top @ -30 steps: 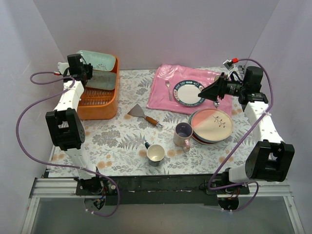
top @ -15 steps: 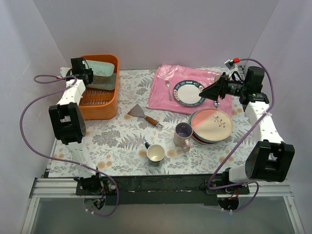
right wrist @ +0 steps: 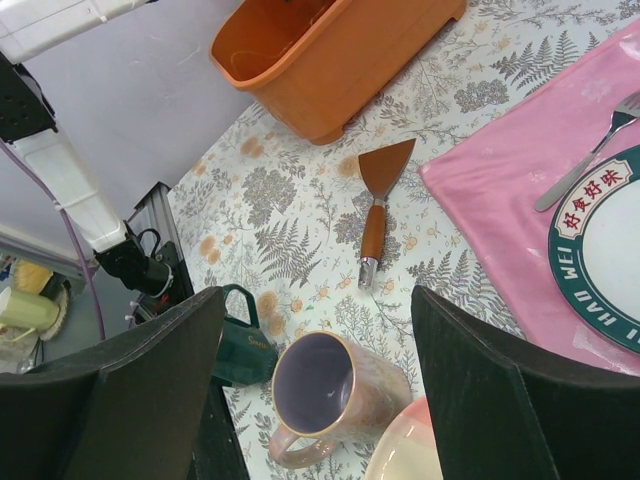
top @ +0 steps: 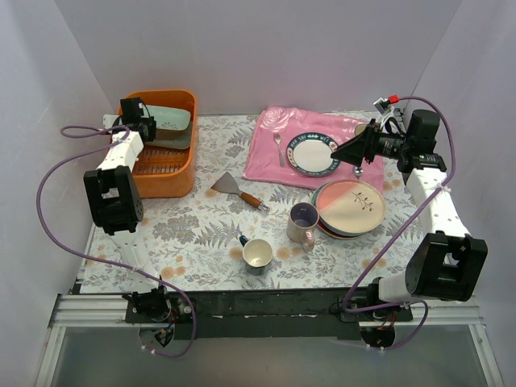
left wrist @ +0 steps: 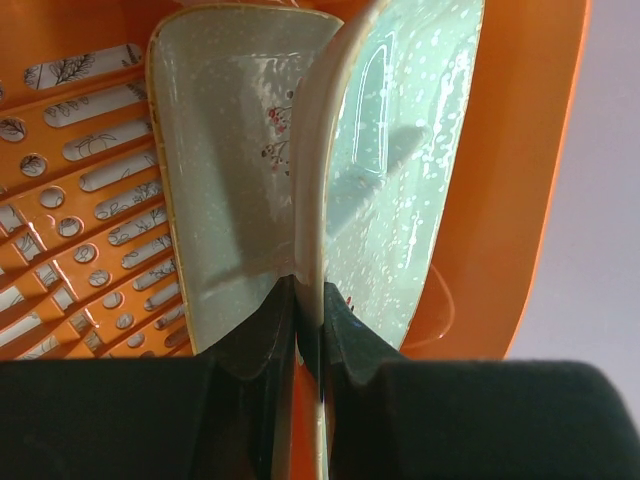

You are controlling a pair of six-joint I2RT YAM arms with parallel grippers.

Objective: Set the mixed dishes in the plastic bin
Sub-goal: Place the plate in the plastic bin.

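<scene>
Over at the orange bin (top: pixel 165 184), our left pincer (left wrist: pixel 308 300) was clenched on the rim of the mint-green tray-plate (left wrist: pixel 400 150), tilted inside the tub against a second plate (left wrist: pixel 230 150). Our right pincer (top: pixel 358 164) hung released near the blue-rimmed plate (top: pixel 313 153), while the lilac mug (top: pixel 304 219) and stacked plates (top: pixel 355 205) sat on the counter (top: pixel 201 234).

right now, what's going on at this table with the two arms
The left gripper is shut on the rim of a mint-green rectangular tray-plate, holding it tilted inside the orange plastic bin, beside a pale dish with small red marks. The right gripper hangs open and empty over the floral table. A lilac mug and a stack of round plates sit on it, not yet binned.
</scene>
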